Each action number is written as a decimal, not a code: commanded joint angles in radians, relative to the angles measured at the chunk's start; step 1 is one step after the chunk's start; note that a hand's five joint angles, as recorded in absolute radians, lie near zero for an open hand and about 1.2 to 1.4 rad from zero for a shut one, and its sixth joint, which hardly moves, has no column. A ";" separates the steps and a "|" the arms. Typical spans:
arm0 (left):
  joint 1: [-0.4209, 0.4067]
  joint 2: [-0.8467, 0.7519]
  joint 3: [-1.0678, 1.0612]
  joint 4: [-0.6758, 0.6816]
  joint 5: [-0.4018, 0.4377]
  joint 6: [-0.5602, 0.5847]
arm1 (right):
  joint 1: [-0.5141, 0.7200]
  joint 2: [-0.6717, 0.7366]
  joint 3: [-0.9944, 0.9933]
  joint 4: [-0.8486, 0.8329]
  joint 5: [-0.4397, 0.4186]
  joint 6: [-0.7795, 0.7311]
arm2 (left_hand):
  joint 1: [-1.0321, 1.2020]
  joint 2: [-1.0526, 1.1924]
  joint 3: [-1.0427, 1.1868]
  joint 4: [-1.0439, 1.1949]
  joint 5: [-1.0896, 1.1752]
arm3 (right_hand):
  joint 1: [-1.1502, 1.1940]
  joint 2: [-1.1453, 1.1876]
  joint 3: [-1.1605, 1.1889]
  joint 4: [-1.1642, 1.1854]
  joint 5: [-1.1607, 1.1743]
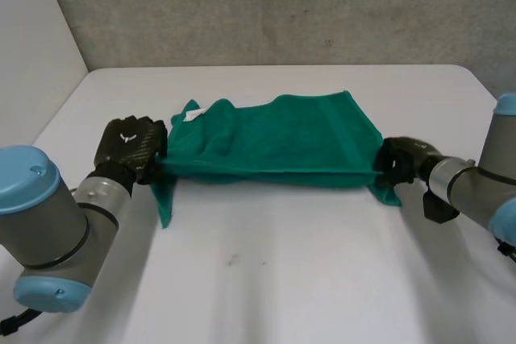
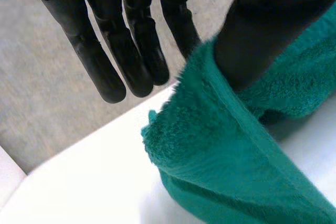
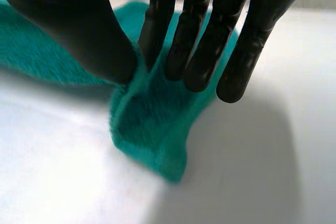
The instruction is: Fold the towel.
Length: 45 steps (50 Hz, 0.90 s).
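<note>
A green towel hangs stretched between my two hands just above the white table, folded along its near edge. My left hand holds its left end, where a corner droops to the table. In the left wrist view the thumb presses the towel against one finger while the other fingers stay straight and free. My right hand holds the right end. In the right wrist view the thumb and a finger of that hand pinch the towel, and a corner hangs below.
A grey wall runs behind the table's far edge, and a pale panel stands at the far left. Bare table surface lies in front of the towel, between the two arms.
</note>
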<state>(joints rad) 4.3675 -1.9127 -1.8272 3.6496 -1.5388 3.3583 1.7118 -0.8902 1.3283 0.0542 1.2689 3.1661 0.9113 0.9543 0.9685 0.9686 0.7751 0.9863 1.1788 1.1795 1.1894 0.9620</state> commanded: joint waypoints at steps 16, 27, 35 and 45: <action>0.023 -0.097 0.060 -0.140 -0.004 -0.238 | 0.006 -0.334 0.187 -0.062 0.084 -0.468 | -0.363 -0.406 -0.420 -0.420 -0.401 | 0.410 0.217 0.217 0.207 0.260; -0.005 -0.127 0.078 -0.141 -0.014 -0.258 | -0.001 -0.429 0.190 -0.065 0.084 -0.457 | -0.133 -0.176 -0.190 -0.190 -0.171 | 0.410 0.217 0.217 0.207 0.260; -0.022 -0.057 0.106 -0.215 -0.004 -0.197 | 0.003 -0.493 0.167 -0.039 0.081 -0.472 | 0.485 0.442 0.428 0.428 0.447 | 0.410 0.217 0.217 0.207 0.260; -0.009 0.326 0.105 -0.417 0.003 0.133 | -0.003 -0.595 0.057 0.358 0.079 -0.799 | 0.485 0.442 0.428 0.428 0.447 | 0.410 0.217 0.217 0.207 0.260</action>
<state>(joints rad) 4.3481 -1.7899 -1.7220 3.3397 -1.5380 3.2958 1.7111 -1.4534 1.4324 0.2006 1.3427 2.5675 1.1642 1.1949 1.1903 1.1920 0.9525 0.9863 1.1788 1.1795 1.1895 0.9840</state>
